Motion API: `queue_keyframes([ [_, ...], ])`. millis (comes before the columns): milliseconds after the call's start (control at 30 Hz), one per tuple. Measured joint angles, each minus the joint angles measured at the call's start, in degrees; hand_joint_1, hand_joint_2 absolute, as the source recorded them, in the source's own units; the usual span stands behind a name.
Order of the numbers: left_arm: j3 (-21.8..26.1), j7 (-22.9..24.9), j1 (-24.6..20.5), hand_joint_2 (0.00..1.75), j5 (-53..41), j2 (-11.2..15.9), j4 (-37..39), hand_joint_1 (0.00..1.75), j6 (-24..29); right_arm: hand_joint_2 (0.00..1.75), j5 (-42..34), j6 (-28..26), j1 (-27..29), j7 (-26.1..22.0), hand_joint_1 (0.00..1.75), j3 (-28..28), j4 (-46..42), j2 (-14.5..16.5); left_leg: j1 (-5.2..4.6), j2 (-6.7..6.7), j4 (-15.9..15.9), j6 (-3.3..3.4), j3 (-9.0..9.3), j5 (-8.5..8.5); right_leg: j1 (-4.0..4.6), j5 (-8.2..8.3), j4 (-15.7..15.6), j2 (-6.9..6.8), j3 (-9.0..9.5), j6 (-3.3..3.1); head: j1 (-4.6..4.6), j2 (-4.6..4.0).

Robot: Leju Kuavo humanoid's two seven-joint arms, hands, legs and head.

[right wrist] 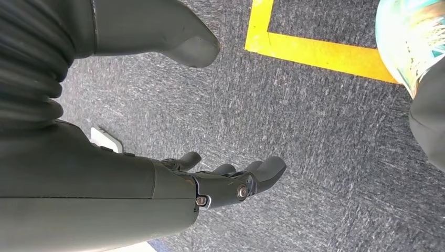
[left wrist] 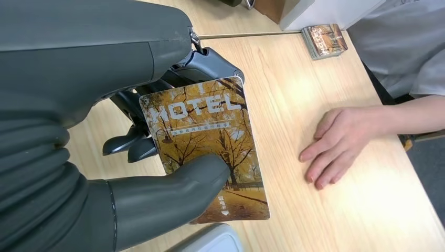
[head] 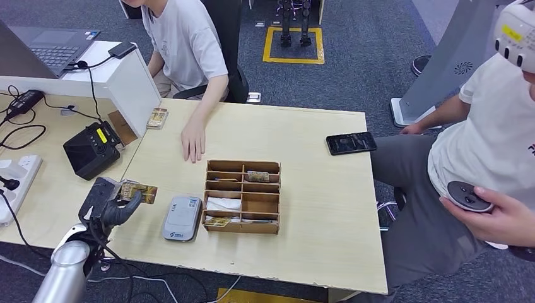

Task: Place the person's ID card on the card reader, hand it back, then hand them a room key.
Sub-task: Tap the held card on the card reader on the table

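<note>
Silver-armed, the left robot hand point(head: 117, 205) hangs above the near-left corner of the pale wooden desk point(head: 315, 252) in the head view, pinching an autumn-leaf hotel key card point(head: 140, 191) beside the grey card reader point(head: 182, 218); a person's hand point(head: 193, 140) rests flat further across. Carry the card level toward that palm. From the left wrist, the thumb presses the card face against the fingers; release only once it is taken. Over grey carpet in the right wrist view, the right robot hand point(right wrist: 220, 184) hangs loosely spread, holding nothing.

Left hand point(head: 113, 205) gripping, right hand point(right wrist: 220, 184) apparently slack.
</note>
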Motion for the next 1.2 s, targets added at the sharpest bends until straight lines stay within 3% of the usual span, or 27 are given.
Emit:
queue_keyframes([
  [533,0.0,1.8,2.4,1.75,5.1,0.5,-2.7,1.75,-1.3,1.75,0.2,0.0,0.0,0.5,0.00,-0.3,0.0,0.2,0.00,0.01,0.0,0.00,0.01,0.00,0.00,-0.01,0.0,0.01,-0.02,0.01,0.00,-0.01],
  [767,-1.8,2.2,3.7,1.75,0.4,-0.8,-3.2,1.75,1.3,1.75,0.9,-0.1,0.0,0.2,0.00,-0.3,0.0,0.4,-0.01,0.00,0.0,0.00,0.00,0.00,-0.01,0.00,0.0,0.00,-0.01,0.01,0.00,0.00],
  [1200,-6.1,2.7,6.5,1.75,1.6,-3.2,-4.8,1.75,1.7,1.75,1.2,-0.1,0.0,0.4,0.00,-0.4,0.0,0.6,-0.01,0.01,0.0,0.00,0.02,0.00,-0.01,0.00,0.0,0.00,-0.02,0.01,0.00,0.00],
])
